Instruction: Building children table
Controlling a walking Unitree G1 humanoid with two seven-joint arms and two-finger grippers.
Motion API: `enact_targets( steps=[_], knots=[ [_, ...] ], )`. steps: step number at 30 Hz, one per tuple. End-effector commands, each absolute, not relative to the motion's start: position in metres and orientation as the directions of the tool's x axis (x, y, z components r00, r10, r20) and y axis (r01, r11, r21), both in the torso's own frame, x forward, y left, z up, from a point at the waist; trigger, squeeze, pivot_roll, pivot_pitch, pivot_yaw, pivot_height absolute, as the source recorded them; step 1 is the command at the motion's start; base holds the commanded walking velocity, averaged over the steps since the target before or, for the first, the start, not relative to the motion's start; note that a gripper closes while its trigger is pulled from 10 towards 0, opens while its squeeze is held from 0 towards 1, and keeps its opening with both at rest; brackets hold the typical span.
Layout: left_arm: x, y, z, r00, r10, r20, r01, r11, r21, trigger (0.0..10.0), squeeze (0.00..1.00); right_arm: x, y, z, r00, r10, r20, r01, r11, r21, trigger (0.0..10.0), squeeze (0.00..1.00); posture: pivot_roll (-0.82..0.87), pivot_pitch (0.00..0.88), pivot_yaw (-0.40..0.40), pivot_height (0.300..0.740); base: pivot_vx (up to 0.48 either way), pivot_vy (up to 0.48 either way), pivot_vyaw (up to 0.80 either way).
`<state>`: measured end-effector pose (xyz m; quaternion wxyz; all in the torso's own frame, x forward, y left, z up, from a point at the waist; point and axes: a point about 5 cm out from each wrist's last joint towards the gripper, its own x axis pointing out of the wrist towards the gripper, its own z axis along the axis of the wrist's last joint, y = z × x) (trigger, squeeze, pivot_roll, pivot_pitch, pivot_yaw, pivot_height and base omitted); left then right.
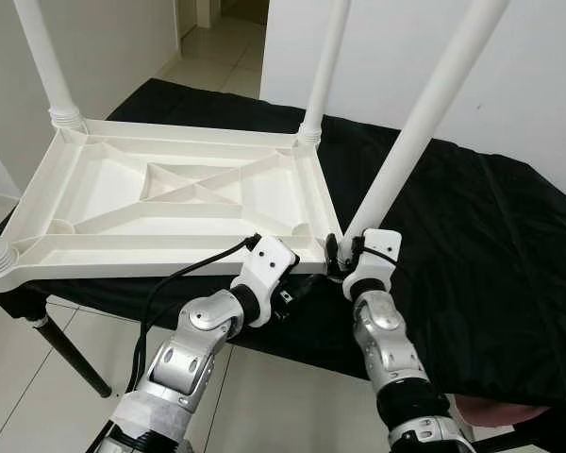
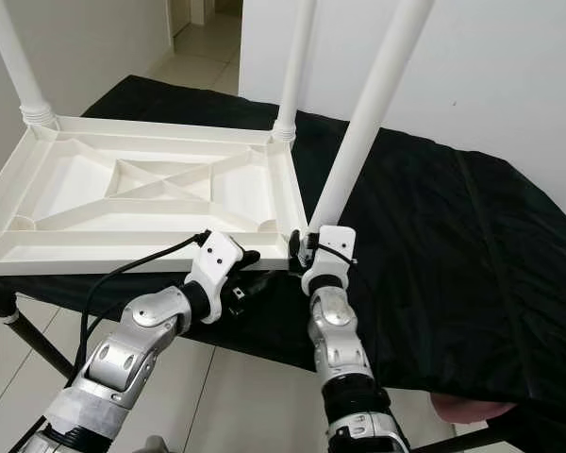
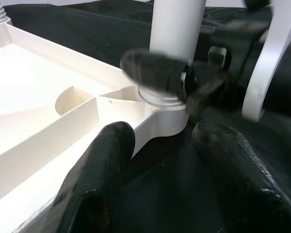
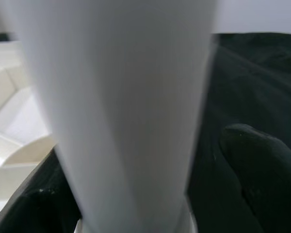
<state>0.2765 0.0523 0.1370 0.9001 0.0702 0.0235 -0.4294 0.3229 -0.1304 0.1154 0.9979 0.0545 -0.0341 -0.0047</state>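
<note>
Tabletop [image 1: 170, 189] upside down on black cloth [image 1: 472, 217]; right end effector [image 1: 342, 253] open round leg [image 1: 406, 142], left end effector [image 3: 160, 160] spread apart.

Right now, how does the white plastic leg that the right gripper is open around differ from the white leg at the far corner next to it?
The near white plastic leg leans to the robot's right; the far white leg stands nearly upright. The right gripper is open around the near leg at its base; nothing touches the far leg. Both are smooth white tubes set in corners of the upturned white tabletop.

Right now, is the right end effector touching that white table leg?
Touching. The left wrist view shows the right end effector open around the leg just above its socket.
</note>
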Motion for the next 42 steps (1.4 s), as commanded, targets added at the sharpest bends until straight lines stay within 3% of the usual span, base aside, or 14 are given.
enact_targets(
  steps=[1,2,3,9,16,27,28,29,30,31,32,33,34,42],
  knots=[
    [0.278,0.052,0.138,0.661,-0.744,-0.100,0.750,0.651,0.117,10.0,0.00,0.321,-0.135,0.113,0.998,-0.019,0.053,0.013,0.993,0.117,10.0,1.00,-0.01,0.000,-0.097,0.740,0.000,0.000,0.00],
    [0.277,0.051,0.138,0.660,-0.744,-0.099,0.751,0.650,0.117,10.0,0.00,0.323,-0.137,0.115,0.998,0.017,0.060,-0.023,0.995,0.102,10.0,1.00,-0.01,0.000,-0.097,0.740,0.000,0.000,0.00],
    [0.277,0.051,0.139,0.660,-0.745,-0.099,0.751,0.649,0.119,10.0,0.00,0.329,-0.140,0.117,0.989,0.131,0.063,-0.135,0.989,0.054,10.0,0.02,-0.01,0.000,-0.094,0.740,0.000,0.000,0.00],
    [0.278,0.052,0.139,0.659,-0.745,-0.099,0.751,0.648,0.122,10.0,0.00,0.334,-0.144,0.120,0.965,0.251,0.070,-0.251,0.968,-0.012,10.0,0.00,-0.01,0.000,-0.090,0.740,0.000,0.000,0.00],
    [0.280,0.052,0.141,0.653,-0.751,-0.099,0.756,0.641,0.131,10.0,0.00,0.344,-0.146,0.128,0.868,0.494,0.044,-0.486,0.865,-0.125,10.0,0.00,-0.02,0.000,-0.071,0.740,0.000,0.000,0.00],
    [0.282,0.054,0.142,0.650,-0.753,-0.103,0.759,0.635,0.143,10.0,0.00,0.351,-0.138,0.124,0.757,0.653,-0.038,-0.651,0.746,-0.141,10.0,0.00,0.00,0.000,-0.061,0.740,0.000,0.000,0.00],
    [0.283,0.054,0.143,0.650,-0.753,-0.103,0.758,0.636,0.145,10.0,0.00,0.352,-0.140,0.123,0.750,0.659,-0.052,-0.659,0.738,-0.146,7.1,0.00,0.00,0.000,-0.061,0.740,0.000,0.000,0.00],
    [0.283,0.054,0.143,0.650,-0.753,-0.103,0.758,0.636,0.145,10.0,0.00,0.352,-0.140,0.123,0.750,0.659,-0.052,-0.659,0.738,-0.146,7.1,0.00,0.00,0.000,-0.061,0.740,0.000,0.000,0.00],
    [0.283,0.054,0.143,0.652,-0.751,-0.103,0.757,0.637,0.146,10.0,0.00,0.352,-0.142,0.121,0.746,0.663,-0.065,-0.664,0.734,-0.143,4.5,0.00,0.00,0.000,-0.061,0.740,0.000,0.000,0.00],
    [0.283,0.054,0.143,0.652,-0.751,-0.103,0.757,0.637,0.146,10.0,0.00,0.352,-0.142,0.121,0.746,0.663,-0.065,-0.664,0.734,-0.143,4.5,0.00,0.00,0.000,-0.061,0.740,0.000,0.000,0.00],
    [0.283,0.054,0.143,0.653,-0.751,-0.103,0.756,0.638,0.146,10.0,0.00,0.352,-0.143,0.119,0.743,0.665,-0.076,-0.668,0.729,-0.148,2.2,0.00,0.00,0.000,-0.061,0.740,0.000,0.000,0.00],
    [0.283,0.054,0.143,0.653,-0.751,-0.103,0.756,0.638,0.146,10.0,0.00,0.352,-0.143,0.119,0.743,0.665,-0.076,-0.668,0.729,-0.148,2.2,0.00,0.00,0.000,-0.061,0.740,0.000,0.000,0.00],
    [0.283,0.055,0.143,0.654,-0.749,-0.102,0.755,0.639,0.148,10.0,0.00,0.352,-0.145,0.117,0.738,0.669,-0.088,-0.674,0.725,-0.144,0.0,0.00,0.00,0.000,-0.062,0.740,0.000,0.000,0.00],
    [0.284,0.055,0.145,0.652,-0.751,-0.101,0.756,0.636,0.154,10.0,0.00,0.348,-0.153,0.108,0.737,0.668,-0.106,-0.676,0.728,-0.109,0.0,0.00,0.00,0.000,-0.060,0.740,0.000,0.000,0.00]
  ],
)
